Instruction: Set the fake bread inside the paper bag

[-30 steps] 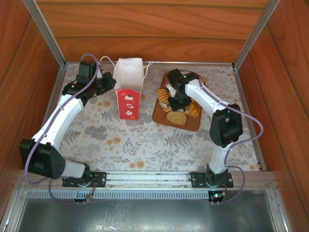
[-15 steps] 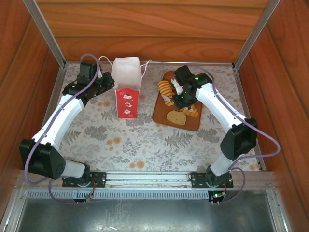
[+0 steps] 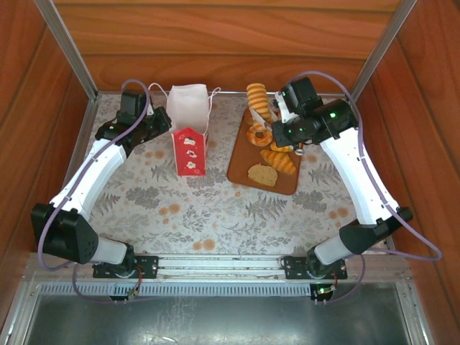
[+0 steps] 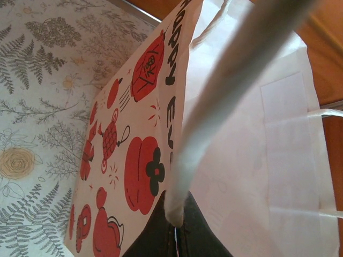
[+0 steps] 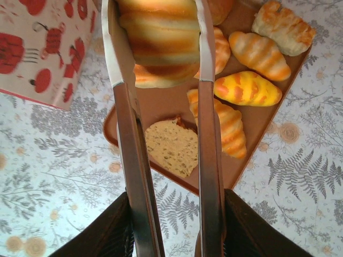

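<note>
The paper bag (image 3: pixel 190 133), white with a red front panel, stands upright left of centre. My left gripper (image 3: pixel 162 122) is shut on its left rim; the left wrist view has the white paper edge (image 4: pixel 182 187) pinched between the dark jaws (image 4: pixel 179 235). My right gripper (image 3: pixel 267 108) grips a ridged golden roll (image 3: pixel 256 97), held in the air over the far end of the brown board (image 3: pixel 241 169). Its long metal fingers (image 5: pixel 206 80) clamp the roll (image 5: pixel 161 37). On the board lie a ring (image 3: pixel 259 134), croissants (image 3: pixel 279 159) and a tan slice (image 3: pixel 262 175).
Wooden walls close in the table on three sides, with metal posts at the far corners. White string handles (image 3: pixel 159 90) stick out of the bag's top. The bag's printed side (image 5: pixel 43 48) lies left of the board (image 5: pixel 257 134). Flowered cloth (image 3: pixel 215 208) covers the whole table top.
My right gripper has closed on the ridged roll, lifted it off the board and carried it towards the far wall. The left gripper stays on the bag's rim.
</note>
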Robot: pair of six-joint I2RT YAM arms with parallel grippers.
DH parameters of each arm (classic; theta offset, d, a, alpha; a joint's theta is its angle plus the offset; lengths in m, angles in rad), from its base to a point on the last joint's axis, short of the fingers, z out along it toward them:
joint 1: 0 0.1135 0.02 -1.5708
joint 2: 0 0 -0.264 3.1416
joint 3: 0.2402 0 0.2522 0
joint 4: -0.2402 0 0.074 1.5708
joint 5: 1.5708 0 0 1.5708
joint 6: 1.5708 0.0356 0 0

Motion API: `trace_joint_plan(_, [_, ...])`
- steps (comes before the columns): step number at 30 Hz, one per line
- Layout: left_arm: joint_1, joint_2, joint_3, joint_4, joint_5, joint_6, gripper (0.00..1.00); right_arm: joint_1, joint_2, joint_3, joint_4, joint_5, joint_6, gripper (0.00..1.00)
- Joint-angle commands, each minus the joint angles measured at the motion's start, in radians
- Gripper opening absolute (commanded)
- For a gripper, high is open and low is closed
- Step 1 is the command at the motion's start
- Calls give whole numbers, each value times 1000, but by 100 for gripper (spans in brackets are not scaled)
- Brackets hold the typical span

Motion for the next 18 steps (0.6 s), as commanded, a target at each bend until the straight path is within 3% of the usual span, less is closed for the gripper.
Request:
trace_joint_plan(1, [-8,12,40,21,-6,19,0,22,-4,100,-65,-5,73,42])
trace_joint_plan(18, [-16,15,41,31,-9,20,0,244,161,523,-133,58,114,42])
